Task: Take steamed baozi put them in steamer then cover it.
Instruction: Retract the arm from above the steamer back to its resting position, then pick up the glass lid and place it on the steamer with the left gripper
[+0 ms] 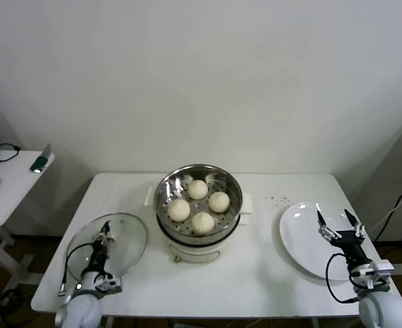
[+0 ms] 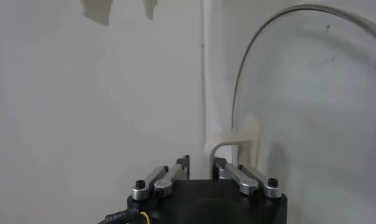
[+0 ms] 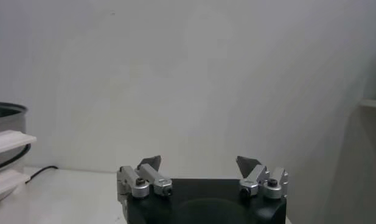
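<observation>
Four cream-white baozi (image 1: 198,189) (image 1: 219,201) (image 1: 179,209) (image 1: 202,222) lie inside the steel steamer (image 1: 162,197) at the table's middle. The glass cover (image 1: 127,239) lies on the table to the steamer's left. My left gripper (image 1: 105,236) is at its centre, fingers still closing on the cream bar handle (image 2: 233,139). In the left wrist view the gripper (image 2: 201,163) has the glass (image 2: 309,91) beside it. My right gripper (image 1: 334,217) is open and empty above the white plate (image 1: 299,239); it also shows in the right wrist view (image 3: 198,161).
The steamer's rim (image 3: 4,111) and white side handle (image 3: 8,141) show at the edge of the right wrist view. A side table (image 1: 9,198) with small items stands at far left. The main table's front edge is close to both arms.
</observation>
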Controlling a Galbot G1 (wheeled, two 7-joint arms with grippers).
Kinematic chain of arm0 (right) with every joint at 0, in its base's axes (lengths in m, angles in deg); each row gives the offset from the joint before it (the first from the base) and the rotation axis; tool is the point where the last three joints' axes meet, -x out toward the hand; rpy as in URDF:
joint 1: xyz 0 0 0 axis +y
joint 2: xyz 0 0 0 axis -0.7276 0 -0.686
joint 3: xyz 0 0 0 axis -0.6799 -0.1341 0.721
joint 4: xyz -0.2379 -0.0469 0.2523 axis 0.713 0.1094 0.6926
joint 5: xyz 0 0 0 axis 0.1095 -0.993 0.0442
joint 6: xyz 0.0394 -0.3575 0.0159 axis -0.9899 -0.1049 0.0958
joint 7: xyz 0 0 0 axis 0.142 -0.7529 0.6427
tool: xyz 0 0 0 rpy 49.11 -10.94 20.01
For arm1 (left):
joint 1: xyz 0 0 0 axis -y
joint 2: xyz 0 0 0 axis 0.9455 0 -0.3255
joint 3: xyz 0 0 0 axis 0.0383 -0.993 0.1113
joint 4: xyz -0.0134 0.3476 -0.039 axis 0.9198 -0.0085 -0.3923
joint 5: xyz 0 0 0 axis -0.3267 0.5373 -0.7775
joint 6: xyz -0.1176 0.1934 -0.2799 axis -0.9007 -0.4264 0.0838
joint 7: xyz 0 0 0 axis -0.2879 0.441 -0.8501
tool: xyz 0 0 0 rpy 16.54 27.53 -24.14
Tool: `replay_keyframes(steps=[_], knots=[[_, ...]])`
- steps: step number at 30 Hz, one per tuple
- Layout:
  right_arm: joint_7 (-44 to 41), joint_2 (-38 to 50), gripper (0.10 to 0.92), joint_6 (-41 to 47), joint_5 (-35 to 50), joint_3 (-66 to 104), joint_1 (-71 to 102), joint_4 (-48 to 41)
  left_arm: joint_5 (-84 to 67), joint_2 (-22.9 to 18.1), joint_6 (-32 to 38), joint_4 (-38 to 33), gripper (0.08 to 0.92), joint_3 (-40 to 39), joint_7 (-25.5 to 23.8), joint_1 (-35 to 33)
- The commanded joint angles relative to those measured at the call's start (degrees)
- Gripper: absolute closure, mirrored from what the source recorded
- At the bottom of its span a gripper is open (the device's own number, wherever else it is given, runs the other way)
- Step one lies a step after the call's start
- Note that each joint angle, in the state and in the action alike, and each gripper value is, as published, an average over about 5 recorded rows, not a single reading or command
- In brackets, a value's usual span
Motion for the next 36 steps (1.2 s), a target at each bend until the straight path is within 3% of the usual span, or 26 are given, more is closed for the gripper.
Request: replay_keyframes(steps=[1, 7, 15, 22, 30, 33, 36], knots=[[-0.18, 0.04, 0.203, -0.36, -0.48, 0.02, -0.35, -0.59, -2.33, 0.39, 0.64, -4.04, 0.786, 0.56, -0.6, -1.49], [-0.21, 0.52, 0.203, -0.57, -0.48, -0.19, -1.29, -1.2, -3.18, 1.42, -3.03, -12.42, 0.849, 1.48, -0.51, -5.86], [-0.2, 1.83, 0.203, -0.7, -0.53, -0.76, -3.1, -2.55, -1.63, 5.18, -17.68, -31.03, 0.849, 1.72, -1.1, -13.74], [-0.18, 3.17, 0.203, -0.6, -1.1, -2.12, -5.05, -3.93, 0.39, 8.56, -25.08, -41.94, 0.849, 1.48, -6.11, -15.27], [-0.07, 4.09, 0.203, -0.72, -2.29, -5.3, -8.69, -6.45, -1.41, 16.83, -29.98, -42.59, 0.849, -6.85, -9.4, -8.18], [-0.07, 4.13, 0.203, -0.71, -2.95, -6.31, -9.99, -7.51, -1.12, 18.84, -33.06, -41.93, 0.849, -15.7, -12.23, -0.51], [-0.06, 4.04, 0.203, -0.72, -3.35, -7.01, -11.06, -8.43, 0.37, 18.37, -36.21, -40.92, 0.849, -25.86, -17.0, 9.11]])
